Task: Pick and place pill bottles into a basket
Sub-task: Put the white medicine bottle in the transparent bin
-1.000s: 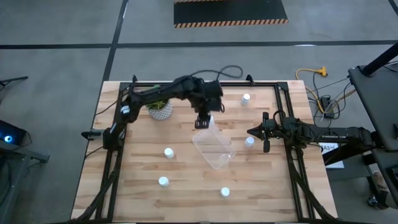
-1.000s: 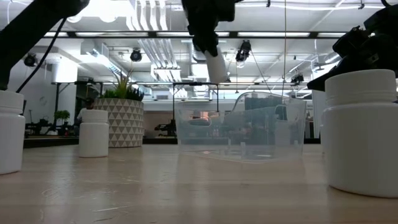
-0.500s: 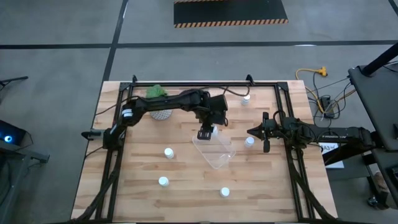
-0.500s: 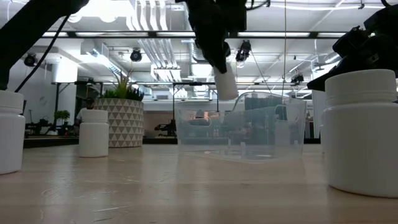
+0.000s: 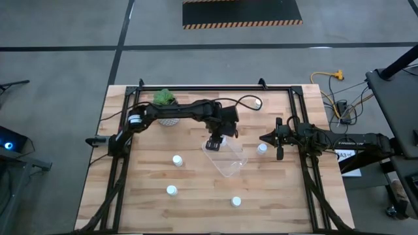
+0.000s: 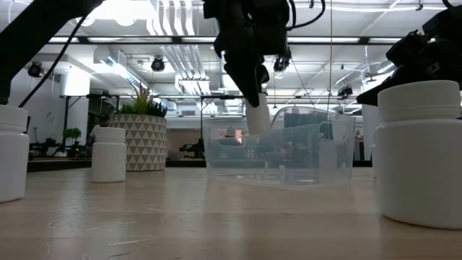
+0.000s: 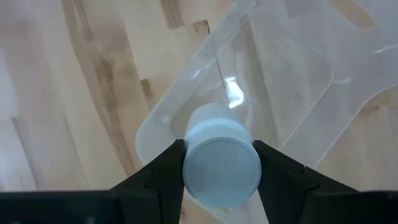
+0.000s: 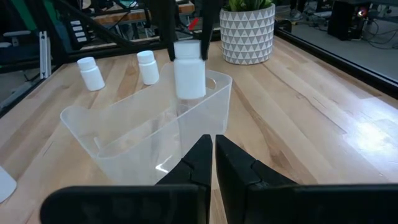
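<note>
pinching a small white cylindrical pill bottle (image 7: 221, 162) between its two dark fingers, the left gripper (image 5: 215, 141) hangs over the back corner of the clear see-through plastic basket (image 5: 227, 157), bottle just dipping inside the rim. right gripper (image 5: 279, 139) sits beside the basket's right side with fingers pressed together, another white bottle (image 5: 262, 148) between it and the basket. three more white bottles (image 5: 177, 160) stand left and in front of the basket.

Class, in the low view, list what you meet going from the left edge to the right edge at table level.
Pill bottle at the left edge → smaller-looking pill bottle → patterned plant pot → clear basket → big near pill bottle.
</note>
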Controlling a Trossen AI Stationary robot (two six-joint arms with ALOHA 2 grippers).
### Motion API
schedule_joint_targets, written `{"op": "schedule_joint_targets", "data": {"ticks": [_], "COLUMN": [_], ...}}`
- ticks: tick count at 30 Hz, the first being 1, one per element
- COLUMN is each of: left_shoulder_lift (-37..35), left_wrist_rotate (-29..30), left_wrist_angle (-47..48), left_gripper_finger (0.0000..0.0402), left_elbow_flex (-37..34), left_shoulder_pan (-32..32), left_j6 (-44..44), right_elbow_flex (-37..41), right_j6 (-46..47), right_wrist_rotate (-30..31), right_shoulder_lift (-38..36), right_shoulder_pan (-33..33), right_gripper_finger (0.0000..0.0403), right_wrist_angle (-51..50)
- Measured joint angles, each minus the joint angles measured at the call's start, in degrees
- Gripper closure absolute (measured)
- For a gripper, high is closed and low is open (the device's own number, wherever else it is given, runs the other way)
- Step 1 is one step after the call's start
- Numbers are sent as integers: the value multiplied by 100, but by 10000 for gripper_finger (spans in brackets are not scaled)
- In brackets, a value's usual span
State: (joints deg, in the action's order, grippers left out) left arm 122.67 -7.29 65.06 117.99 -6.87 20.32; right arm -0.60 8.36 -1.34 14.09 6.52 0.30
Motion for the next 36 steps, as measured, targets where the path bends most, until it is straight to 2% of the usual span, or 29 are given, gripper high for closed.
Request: {"op": "schedule_joint_targets", "data": {"ticks": [7, 17, 30, 36], "left_shoulder_lift": [-2, -2, -2, -4], "left_wrist_rotate": [4, -13, 14, 396], "left_wrist_angle": [-360, 368, 285, 166], "left_gripper_finger": [251, 251, 251, 255], "left_elbow_flex": [-327, -368, -503, -576], "left_shoulder_pan": [-2, 31, 280, 473], "left_j6": [4, -165, -316, -321], "right_elbow_flex": [-1, -2, 0, -1], "right_j6": [7, 20, 0, 0], "right_wrist_rotate": [0, 0, 0, -1], "right_shoulder_lift": [0, -4, -2, -2], "right_shoulder_pan": [0, 0, 0, 0], "right_gripper_finger": [390, 390, 390, 390], "right_wrist_angle": [0, 0, 0, 0]}}
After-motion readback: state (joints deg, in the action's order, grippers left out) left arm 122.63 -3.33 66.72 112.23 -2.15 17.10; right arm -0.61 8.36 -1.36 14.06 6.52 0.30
